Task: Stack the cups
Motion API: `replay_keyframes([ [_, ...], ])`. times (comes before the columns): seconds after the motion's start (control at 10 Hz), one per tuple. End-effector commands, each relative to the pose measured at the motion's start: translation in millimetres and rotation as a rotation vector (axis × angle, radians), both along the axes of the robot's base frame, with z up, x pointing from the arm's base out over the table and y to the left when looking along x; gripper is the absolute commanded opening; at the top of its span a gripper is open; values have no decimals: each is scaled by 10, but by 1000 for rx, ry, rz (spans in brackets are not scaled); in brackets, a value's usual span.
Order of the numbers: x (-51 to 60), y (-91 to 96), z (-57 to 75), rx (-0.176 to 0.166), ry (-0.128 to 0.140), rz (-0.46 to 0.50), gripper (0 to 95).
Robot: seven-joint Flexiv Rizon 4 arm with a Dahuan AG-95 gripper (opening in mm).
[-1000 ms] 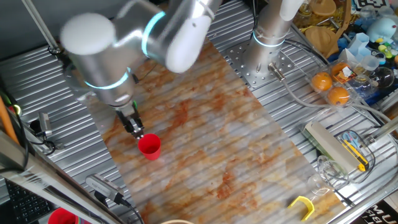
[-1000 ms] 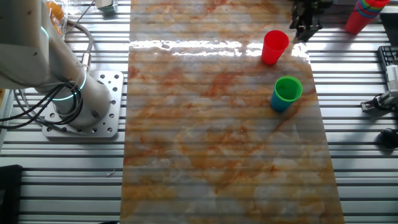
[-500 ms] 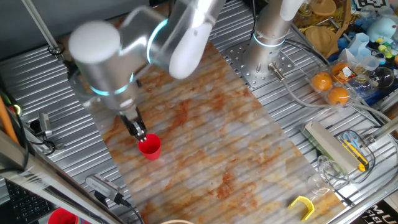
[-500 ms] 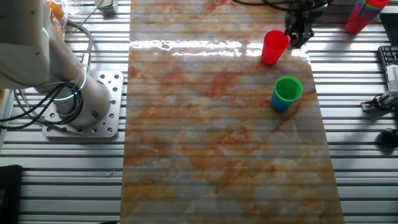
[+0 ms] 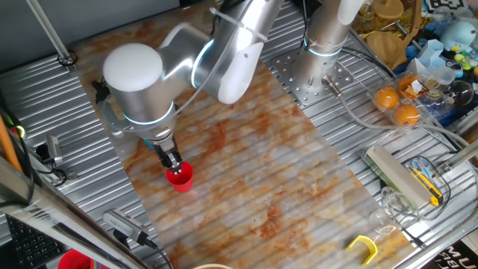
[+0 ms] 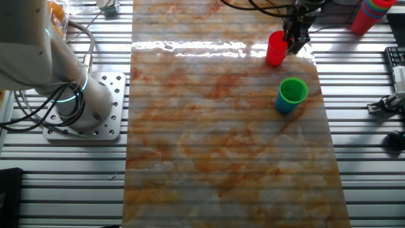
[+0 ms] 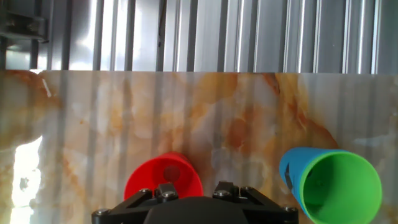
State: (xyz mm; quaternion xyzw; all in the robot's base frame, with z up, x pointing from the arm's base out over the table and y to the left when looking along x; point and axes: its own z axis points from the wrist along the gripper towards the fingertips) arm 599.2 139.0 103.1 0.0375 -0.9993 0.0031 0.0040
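Observation:
The red cup [image 5: 180, 178] stands upright on the marbled mat [image 5: 261, 164] near its edge. It also shows in the other fixed view [image 6: 275, 49] and in the hand view [image 7: 163, 177]. The green cup [image 6: 293, 90] sits nested inside the blue cup [image 6: 285, 105], a short way from the red one; in the hand view the green cup [image 7: 339, 185] and blue cup [image 7: 291, 167] are at lower right. My gripper [image 5: 173, 162] is open at the red cup's rim, also in the other fixed view [image 6: 295, 39]. In the hand view [image 7: 194, 191] one finger is over the cup's inside, the other outside its wall.
A stack of differently coloured cups [image 6: 372, 12] stands off the mat on the slatted table. Oranges [image 5: 396, 105], clear plastic cups [image 5: 386, 208], a cutter [image 5: 423, 179] and a yellow hook [image 5: 364, 247] lie at the right side. The arm's base [image 6: 76, 101] is beside the mat.
My gripper has come down and sideways from beside the red cup onto its rim. The cups have not moved.

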Motion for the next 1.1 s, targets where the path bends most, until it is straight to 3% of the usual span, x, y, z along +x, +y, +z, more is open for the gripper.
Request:
replay_keyframes([
  [0.1, -9, -14, 6, 0, -3, -1, 380],
  [0.2, 0, -18, -8, 0, -3, -4, 380],
  [0.3, 11, -18, -39, 1, -3, -5, 190],
  [0.7, 56, 8, -192, -1, -14, -14, 190],
  [1.1, 58, 10, -195, 1, -22, -10, 190],
])
